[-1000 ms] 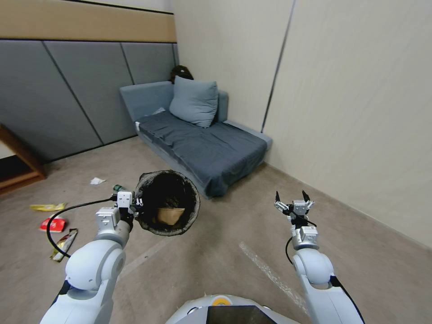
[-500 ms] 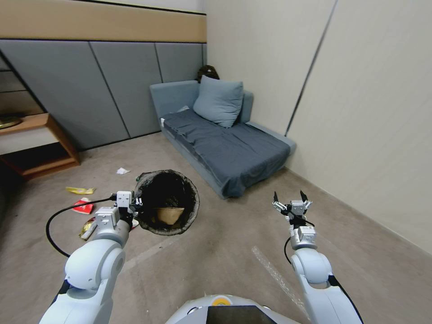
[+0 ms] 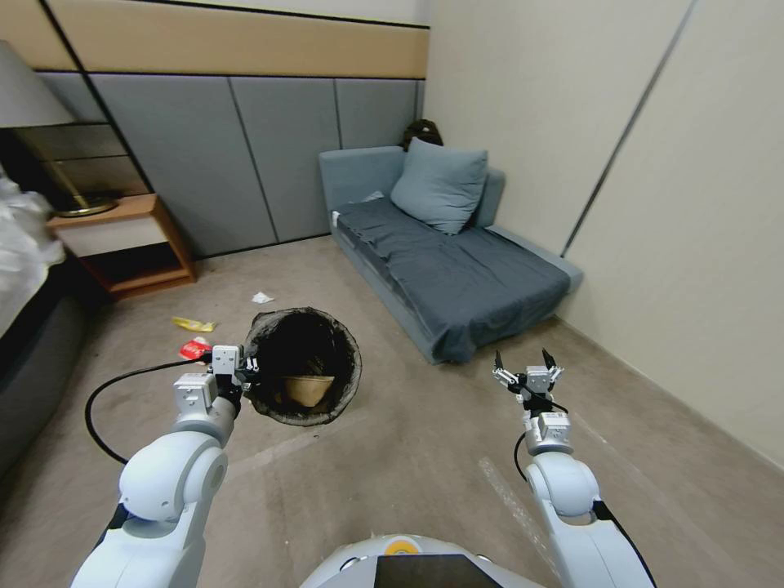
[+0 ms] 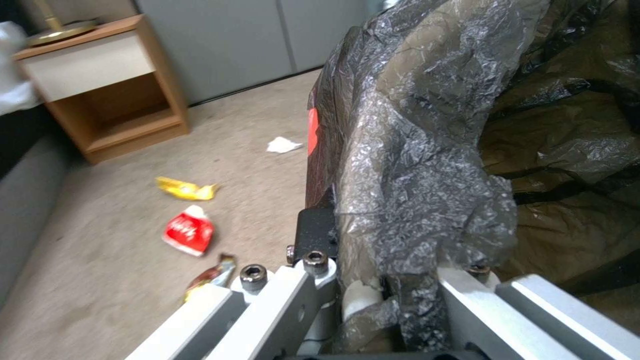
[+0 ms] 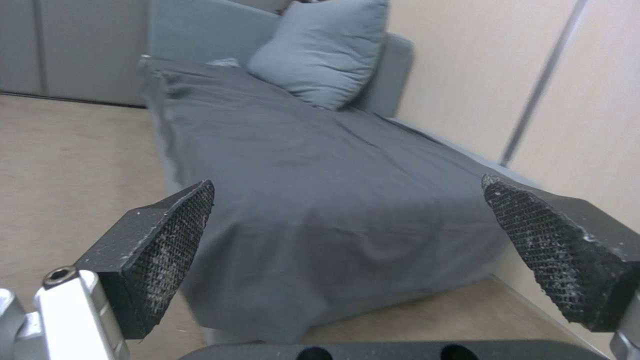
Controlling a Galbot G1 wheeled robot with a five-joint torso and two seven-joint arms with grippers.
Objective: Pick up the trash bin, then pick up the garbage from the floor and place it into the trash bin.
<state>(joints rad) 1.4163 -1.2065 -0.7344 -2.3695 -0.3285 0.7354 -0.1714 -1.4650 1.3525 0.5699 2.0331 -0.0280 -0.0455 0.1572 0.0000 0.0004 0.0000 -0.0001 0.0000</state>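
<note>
Left gripper point(image 3: 245, 374) clamped on the rim of the trash bin point(image 3: 303, 367), held up off the floor in front of the robot, tipped so the dark mouth faces the head camera. Black bag liner point(image 4: 413, 150) folded over the rim, crinkled, pinched between the left fingers point(image 4: 317, 235) in the left wrist view. Brown paper bag point(image 3: 309, 389) lying inside the bin, low in the opening. Right gripper point(image 3: 523, 365) raised over bare floor on the robot's right, jaws spread wide, nothing between the textured pads point(image 5: 170, 235); well apart from the bin. Garbage scattered on the beige floor point(image 3: 425, 457) beyond and to the left of the bin: a red-and-white wrapper point(image 3: 194, 349) close to the left gripper, a yellow wrapper point(image 3: 193, 324) just past it, a crumpled white tissue point(image 3: 262, 297) farther off toward the wall. One more gold foil wrapper point(image 4: 212, 275) visible near the fingers in the left wrist view. Grey sofa point(image 3: 457, 278) with a cushion point(image 3: 439, 185) along the far right wall, wooden bedside cabinet point(image 3: 126, 245) at the far left.
</note>
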